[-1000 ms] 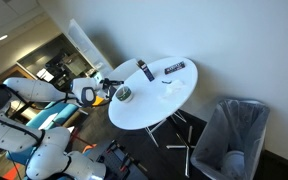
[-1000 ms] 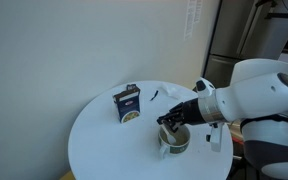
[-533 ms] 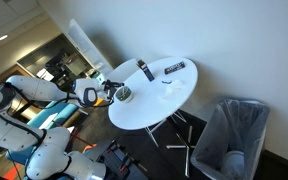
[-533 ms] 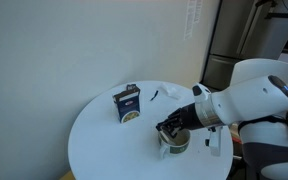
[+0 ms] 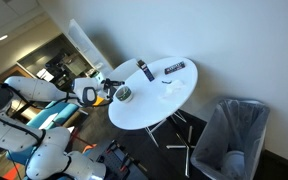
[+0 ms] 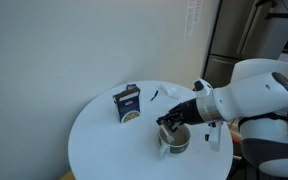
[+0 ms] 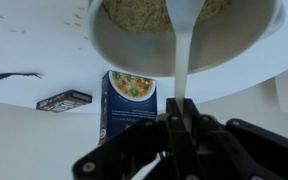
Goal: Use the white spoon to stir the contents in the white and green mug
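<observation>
Mid-stir, looks like: the white spoon [image 7: 181, 55] is clamped by the gripper [image 7: 180, 106], tip dipped in the white and green mug [image 7: 124, 55] just past the fingertips. Small circles needed next.

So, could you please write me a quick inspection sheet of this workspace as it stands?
Surface: round white table, mostly bare.
Job's things: white and green mug upright near the table's edge, holding noodle-like contents; white spoon dipping into it.
Clutter: blue food box standing; flat dark bar lying flat; small black curved item.
Grippers: one gripper, shut on the spoon's handle, at the mug.
Cables: nothing seen on the table.
Surroundings: grey bin beside the table; plain wall behind.
</observation>
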